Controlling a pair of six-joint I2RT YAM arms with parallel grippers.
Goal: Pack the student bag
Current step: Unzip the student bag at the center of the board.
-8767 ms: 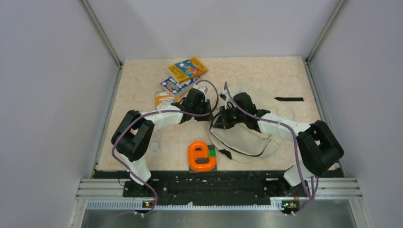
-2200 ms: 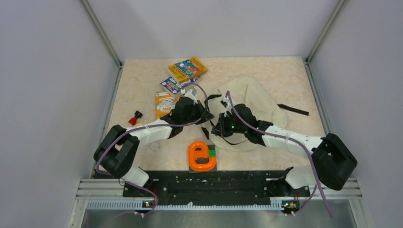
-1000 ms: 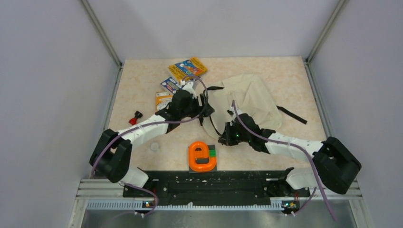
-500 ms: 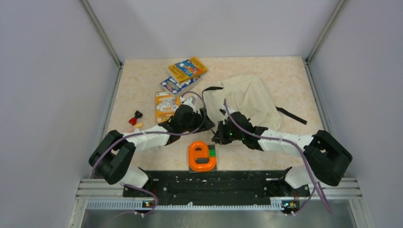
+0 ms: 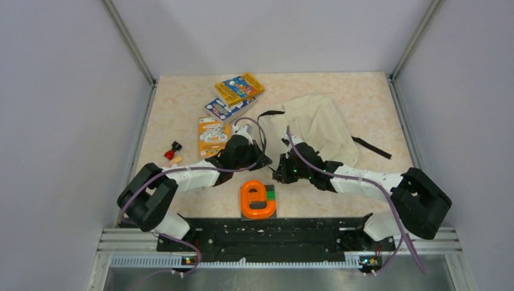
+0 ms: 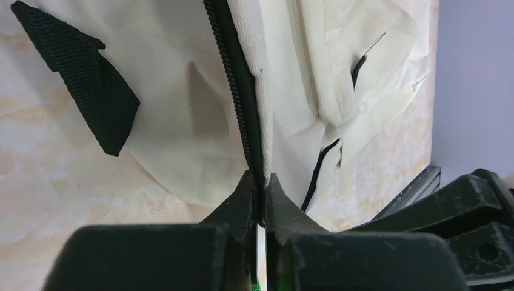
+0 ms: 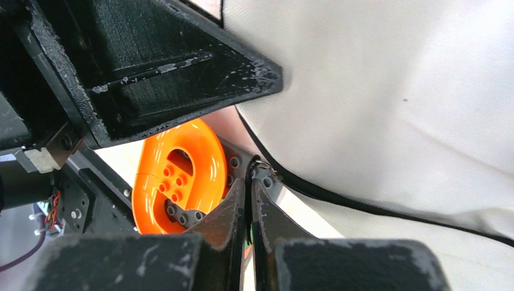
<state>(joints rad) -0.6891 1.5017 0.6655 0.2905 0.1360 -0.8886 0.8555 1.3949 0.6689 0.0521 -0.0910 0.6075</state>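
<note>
- Table (image 5: pixel 182 109) carries everything. We read its layout as a staging area, with loose items on the left and near side and the bag right of centre.
- The student bag (image 5: pixel 318 121) lies flat and slumped on the right half of the table, its near-left corner beside the two grippers. We judge it is held there so that its mouth can be opened.
- The left gripper (image 6: pixel 259 182) is clamped on the bag's black zipper edge (image 6: pixel 236 91). Its jaws are pinched thin and the cream fabric rises out of them, a grip suited to lifting one lip.
- The right gripper (image 7: pixel 248 182) is closed tight where the bag's black-trimmed hem meets its tips. We take it to be pinching the zipper's pull tab, though the hold is partly hidden.
- Three books (image 5: pixel 239 89) lie at the far left, apart from the bag and not yet packed.
- The orange toy (image 5: pixel 257 199) sits on the near side of both grippers, handy for a later pick.
- A small red-capped piece (image 5: pixel 174 149) lies near the left edge; we cannot tell what it is.
</note>
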